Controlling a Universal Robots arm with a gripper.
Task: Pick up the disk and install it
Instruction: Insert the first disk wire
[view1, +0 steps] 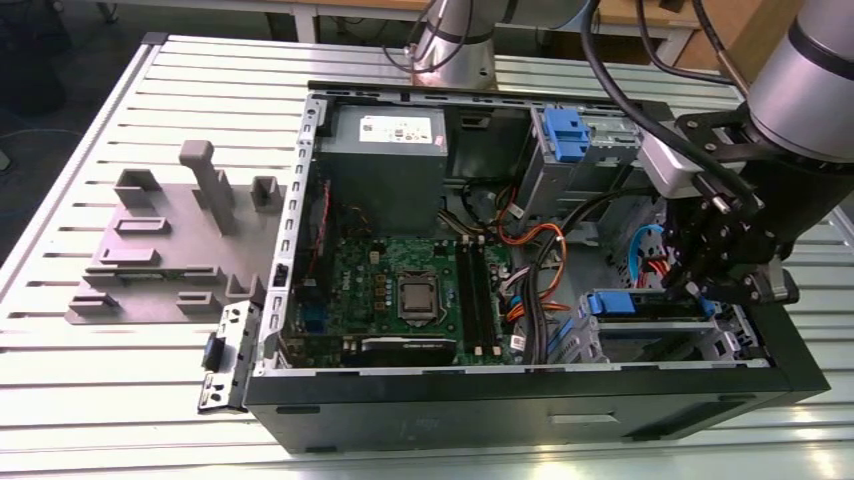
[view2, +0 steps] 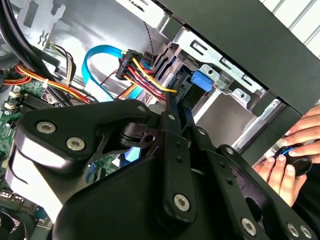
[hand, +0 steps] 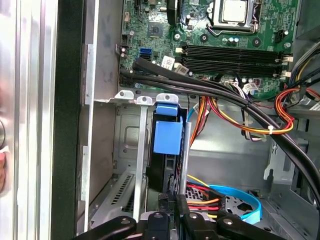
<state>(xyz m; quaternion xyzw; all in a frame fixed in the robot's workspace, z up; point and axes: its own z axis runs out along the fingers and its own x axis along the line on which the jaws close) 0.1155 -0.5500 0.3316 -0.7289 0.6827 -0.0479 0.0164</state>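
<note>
Disk (hand: 167, 137), seen edge-on with its blue carrier tab facing me in the first wrist view, sits upright in the metal drive cage (hand: 132, 145) at the front lower corner of the open computer case (view1: 534, 400). The exterior view shows the same blue tab (view1: 623, 303) in that bay, just beside my tool (view1: 707, 270), which hangs inside the case over the cage.

My tool's fingers (view2: 172, 117) look drawn close together, pinching the disk's rear edge in the second wrist view, though I cannot be sure the pads truly grip it, since the linkage blocks the contact. Red, yellow and orange power wires (view2: 140, 75) and a flat blue data cable (view2: 100, 55) hang near the fingers, close to the drive's back.

I judge the pick-up done and the install step in hand, with the disk at least partly slid into its bay. My reading is that seating calls for a straight push along the cage rails, keeping the wires clear.

A person's hand (view2: 287, 160) rests at the case's outer edge. The case lies on a slatted bench (view1: 80, 400) beside a grey fixture block (view1: 167, 250).
</note>
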